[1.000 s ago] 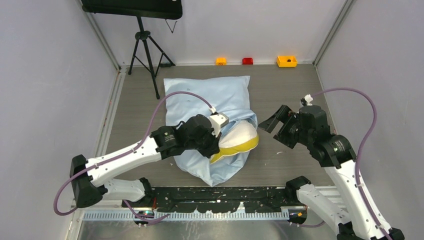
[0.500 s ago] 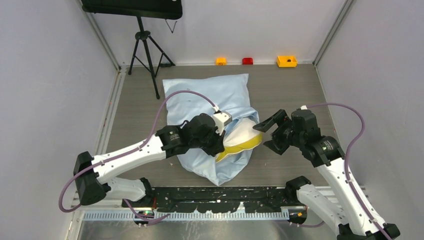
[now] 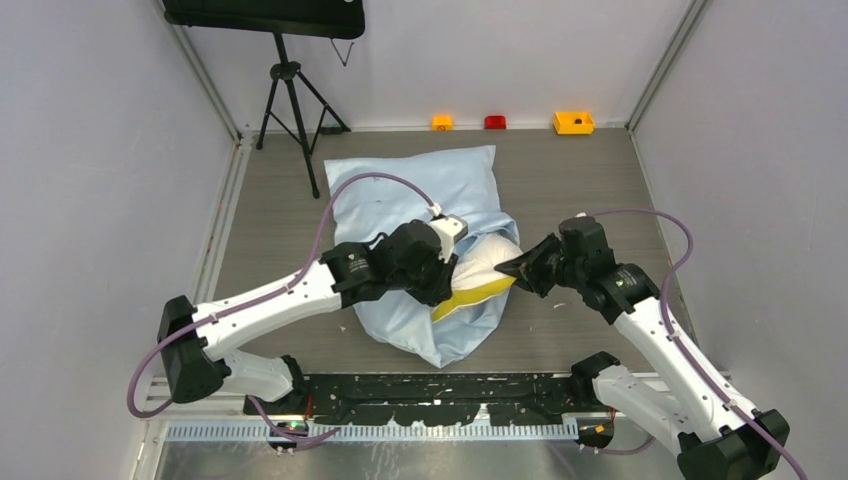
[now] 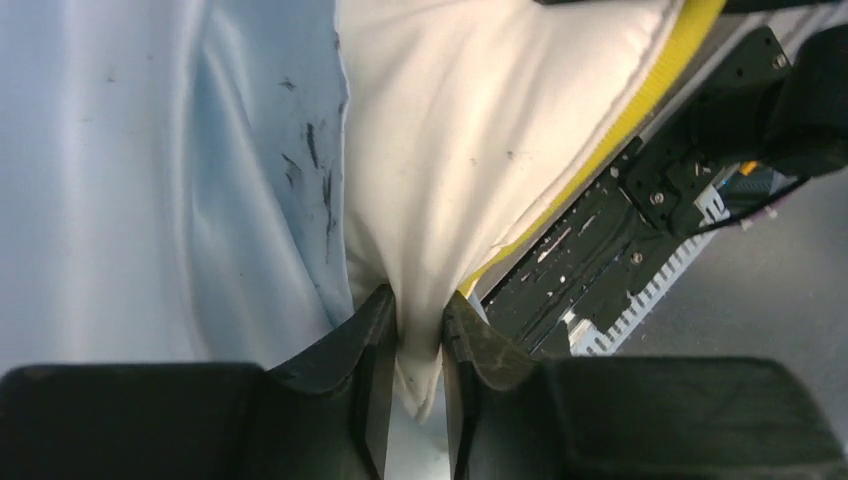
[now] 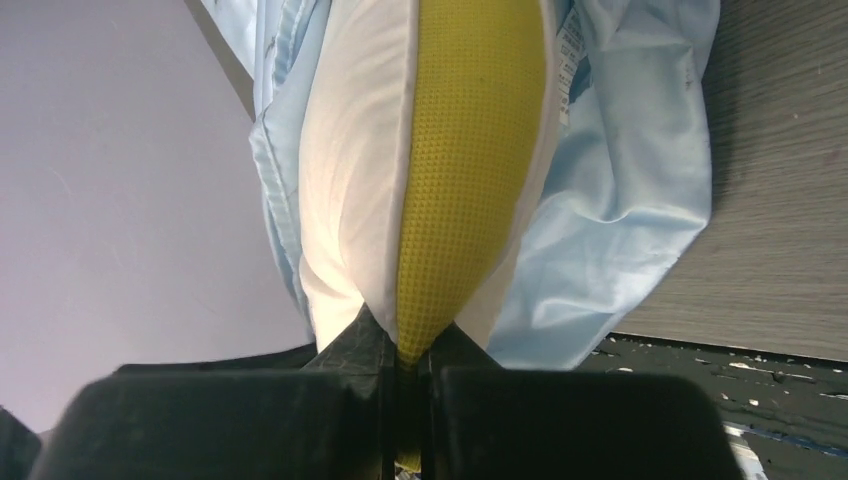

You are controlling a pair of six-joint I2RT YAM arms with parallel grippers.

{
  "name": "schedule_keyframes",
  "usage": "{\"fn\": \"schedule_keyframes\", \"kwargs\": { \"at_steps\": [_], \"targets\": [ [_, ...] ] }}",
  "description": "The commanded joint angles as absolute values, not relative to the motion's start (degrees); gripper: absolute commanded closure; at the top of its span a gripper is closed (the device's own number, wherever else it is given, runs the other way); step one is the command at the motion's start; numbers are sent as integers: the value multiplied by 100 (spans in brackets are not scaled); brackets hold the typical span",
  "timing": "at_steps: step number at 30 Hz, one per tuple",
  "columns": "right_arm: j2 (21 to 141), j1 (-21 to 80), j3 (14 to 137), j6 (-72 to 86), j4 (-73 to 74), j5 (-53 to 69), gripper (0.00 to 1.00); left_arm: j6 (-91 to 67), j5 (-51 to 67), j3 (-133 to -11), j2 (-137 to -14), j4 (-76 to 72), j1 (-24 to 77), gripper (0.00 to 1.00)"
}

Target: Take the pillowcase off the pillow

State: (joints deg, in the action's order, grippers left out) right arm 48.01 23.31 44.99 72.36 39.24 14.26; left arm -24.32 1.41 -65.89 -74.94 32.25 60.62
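Observation:
The light-blue pillowcase (image 3: 440,185) lies on the table with its open end toward the right. The white pillow (image 3: 482,262) and its yellow side band (image 3: 470,296) stick out of that opening. My left gripper (image 4: 418,300) is opening around a fold of the pillow's white cover (image 4: 470,130) between its tips, with pillowcase cloth (image 4: 150,180) just to its left. From the right, my right gripper (image 5: 405,345) is shut on the corner of the yellow band (image 5: 470,150). Blue pillowcase cloth (image 5: 630,200) is bunched on both sides of that corner. In the top view the right gripper (image 3: 510,268) meets the pillow's right end.
A black tripod (image 3: 290,100) stands at the far left, close to the pillowcase's corner. Small orange (image 3: 442,122), red (image 3: 495,122) and yellow (image 3: 573,122) bins line the far wall. A black rail (image 3: 440,395) runs along the near edge, and walls close in both sides.
My right gripper moved left to the pillow's exposed end and closed from wide open onto the yellow band. The left arm shifted slightly away from me, still at the pillow.

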Motion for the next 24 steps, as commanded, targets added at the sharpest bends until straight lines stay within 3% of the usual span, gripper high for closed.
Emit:
{"fn": "schedule_keyframes", "kwargs": {
  "at_steps": [1,4,8,19,24],
  "targets": [
    [4740,2354,4696,7188,3635,1422,100,-2798,-1180,-7664,-7781,4816,6053,69],
    [4773,2349,4762,7167,3589,1450,100,-2990,-1775,-7810,-7752,5717,6173,55],
    [4839,2354,4819,7100,3573,1406,100,-3223,-1583,-7380,-7190,5824,6181,44],
    [4836,2354,5024,6969,3687,1242,100,-3628,-1595,-6637,-7098,6335,6186,45],
    [4801,2355,5015,6931,3760,1196,100,-3747,-966,-6168,-6203,5016,6181,37]
  ]
}}
